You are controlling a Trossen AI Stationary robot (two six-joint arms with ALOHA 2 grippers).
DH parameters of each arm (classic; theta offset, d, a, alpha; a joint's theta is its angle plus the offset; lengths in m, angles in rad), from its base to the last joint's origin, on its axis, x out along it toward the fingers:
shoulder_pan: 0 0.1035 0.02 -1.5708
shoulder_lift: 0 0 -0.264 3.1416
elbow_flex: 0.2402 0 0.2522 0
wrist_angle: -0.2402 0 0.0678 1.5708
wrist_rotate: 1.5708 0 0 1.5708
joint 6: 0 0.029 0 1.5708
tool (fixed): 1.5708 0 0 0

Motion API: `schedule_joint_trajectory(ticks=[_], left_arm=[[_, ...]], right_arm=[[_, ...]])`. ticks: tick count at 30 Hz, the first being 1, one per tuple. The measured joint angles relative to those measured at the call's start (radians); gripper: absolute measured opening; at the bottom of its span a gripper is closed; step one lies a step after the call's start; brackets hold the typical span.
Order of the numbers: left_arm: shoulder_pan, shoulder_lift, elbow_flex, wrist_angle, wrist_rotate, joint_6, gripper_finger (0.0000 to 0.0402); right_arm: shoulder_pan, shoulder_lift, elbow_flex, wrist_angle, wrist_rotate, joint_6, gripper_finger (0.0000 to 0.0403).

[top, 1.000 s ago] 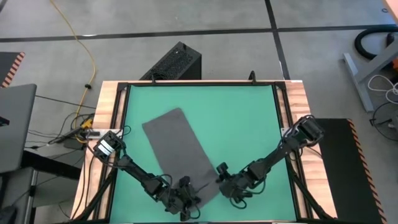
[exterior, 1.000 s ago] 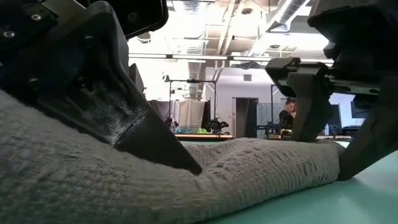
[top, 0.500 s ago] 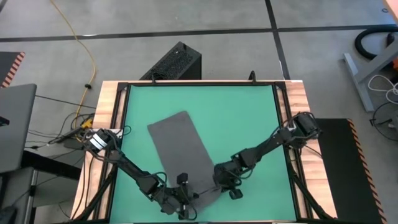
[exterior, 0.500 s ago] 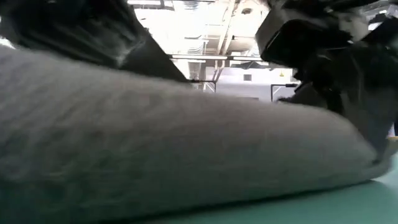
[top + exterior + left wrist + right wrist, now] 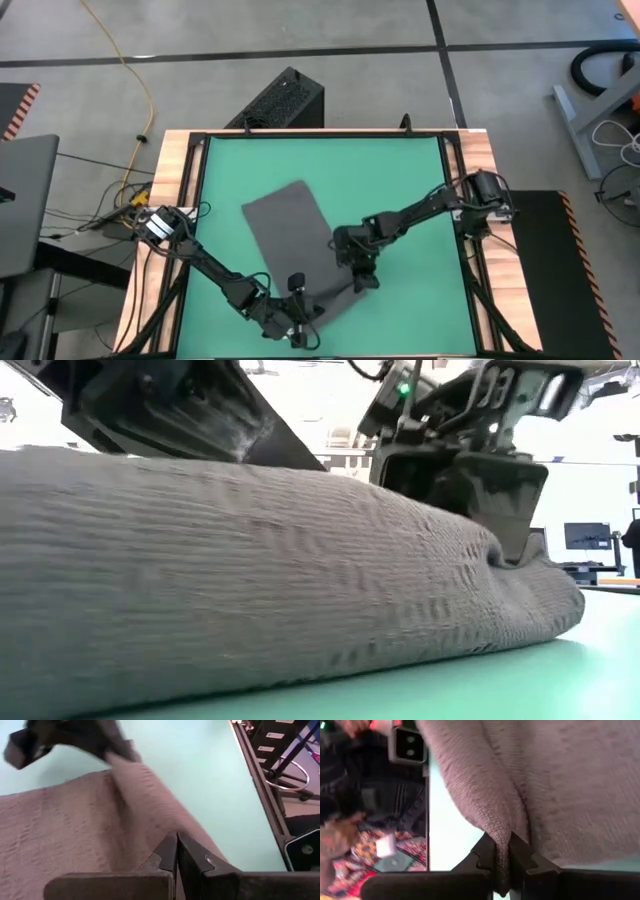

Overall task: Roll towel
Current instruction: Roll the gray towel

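Observation:
The dark grey towel (image 5: 285, 225) lies slantwise on the green mat (image 5: 400, 180), its far end flat and its near end raised into a hump (image 5: 250, 580). My left gripper (image 5: 300, 312) is shut at the towel's near end, close to the table's near edge. My right gripper (image 5: 363, 282) is shut on the towel's near right part. In the low view it stands over the hump's right end (image 5: 510, 545). My left gripper is shut on the towel's near edge (image 5: 155, 857), coming low from the left. The fingers hide how many layers lie between them. The cloth rises in a ridge away from the fingertips. My right gripper pinches a raised fold of the towel (image 5: 506, 827) between its two fingers, near the near right corner. The fingers come slanting from the far side and above. The fold is lifted off the mat, and the cloth beyond it slopes down to the mat.
Bare green mat lies to the right of the towel and toward the far edge. Wooden strips and a black frame (image 5: 455, 190) border the mat. A black box (image 5: 285, 100) stands on the floor beyond the far edge.
My right gripper has shut on the towel's near right part and risen a little, lifting the cloth. The towel's near end has bunched up into a higher hump. The far end has stayed flat.

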Motion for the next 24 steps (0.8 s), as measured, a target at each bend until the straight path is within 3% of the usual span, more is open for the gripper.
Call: schedule_joint_trajectory(ticks=[9, 17, 24], left_arm=[[0.037, -0.001, 0.0, -0.009, -0.027, 0.046, 0.0], [0.079, -0.001, 0.001, 0.058, 0.064, 0.101, 0.0], [0.086, 0.049, 0.0, 0.04, 0.116, 0.054, 0.0]], right_arm=[[-0.039, 0.052, 0.001, -0.061, -0.013, 0.044, 0.0038], [-0.04, 0.118, 0.006, -0.036, -0.025, 0.085, 0.0039], [-0.052, 0.121, 0.032, -0.041, -0.015, 0.08, 0.0057]])
